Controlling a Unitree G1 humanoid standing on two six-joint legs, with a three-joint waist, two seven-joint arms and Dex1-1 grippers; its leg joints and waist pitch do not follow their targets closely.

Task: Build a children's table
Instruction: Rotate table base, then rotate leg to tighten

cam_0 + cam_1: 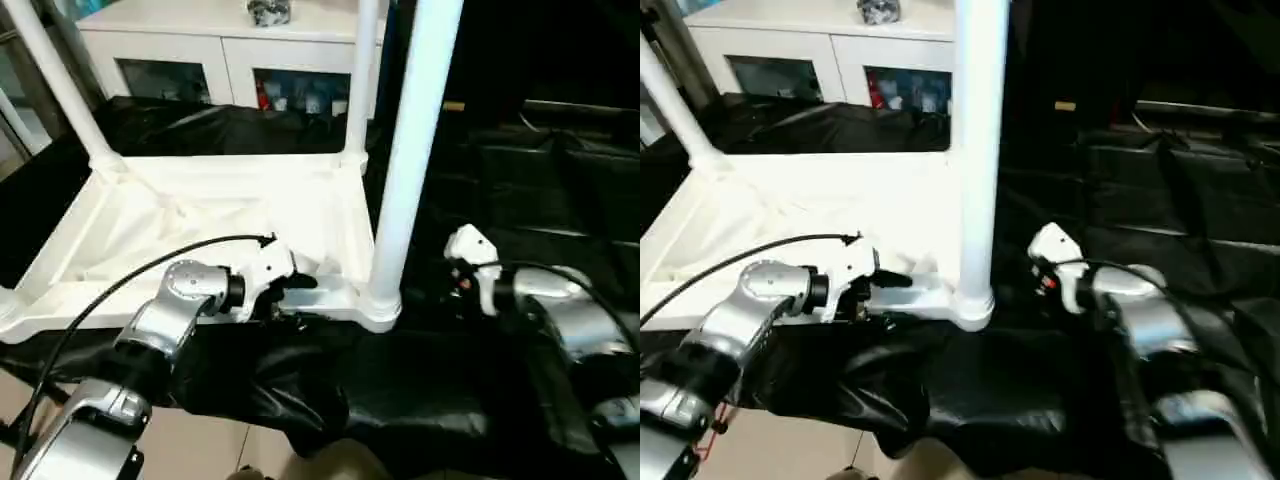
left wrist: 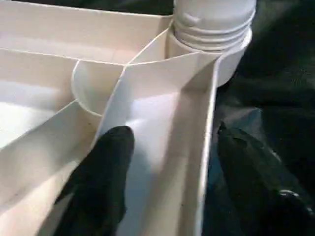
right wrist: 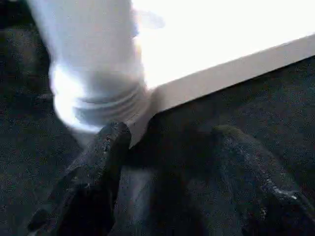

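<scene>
On the bench (image 1: 420, 400), draped in black sheeting, the white plastic tabletop (image 1: 200, 225) lay upside down with its ribbed underside facing up. White tubular legs stood upright in its corner sockets; the nearest leg (image 1: 405, 170) rose from the near corner socket (image 1: 380, 300) between the two arms. The left gripper (image 2: 167, 162) straddled the near rim of the tabletop, fingers spread, one finger (image 2: 106, 172) inside the ribbed channel and the other outside the rim. The right gripper (image 3: 167, 162) sat just beside the corner socket, fingers spread and holding nothing. Behind stood a white cabinet (image 1: 220, 50) with glass doors.
</scene>
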